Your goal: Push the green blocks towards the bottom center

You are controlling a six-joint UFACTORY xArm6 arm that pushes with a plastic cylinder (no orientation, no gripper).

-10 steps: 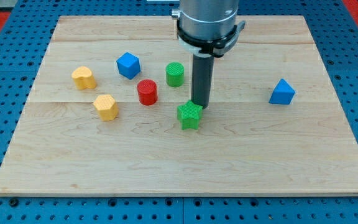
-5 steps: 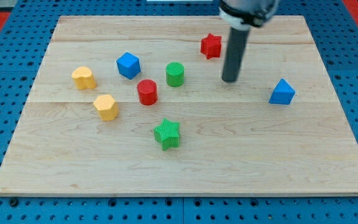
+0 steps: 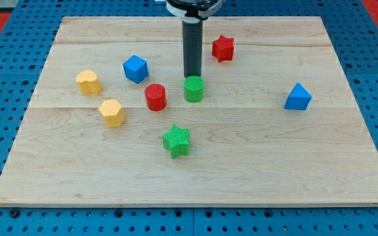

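A green cylinder (image 3: 193, 89) stands near the board's middle. My tip (image 3: 191, 77) touches its top side, right behind it toward the view's top. A green star (image 3: 176, 141) lies lower, below and slightly left of the cylinder, apart from my tip. The dark rod rises from the tip out of the view's top.
A red cylinder (image 3: 155, 97) stands just left of the green cylinder. A blue cube (image 3: 136, 69) is upper left, a red star (image 3: 223, 48) upper right, a blue block (image 3: 298, 97) at right. Two yellow blocks (image 3: 88, 82) (image 3: 112, 113) lie at left on the wooden board (image 3: 307, 170).
The green star slid down-left early on. My tip then swung right and back left to the top side of the green cylinder, which has shifted slightly down and right.
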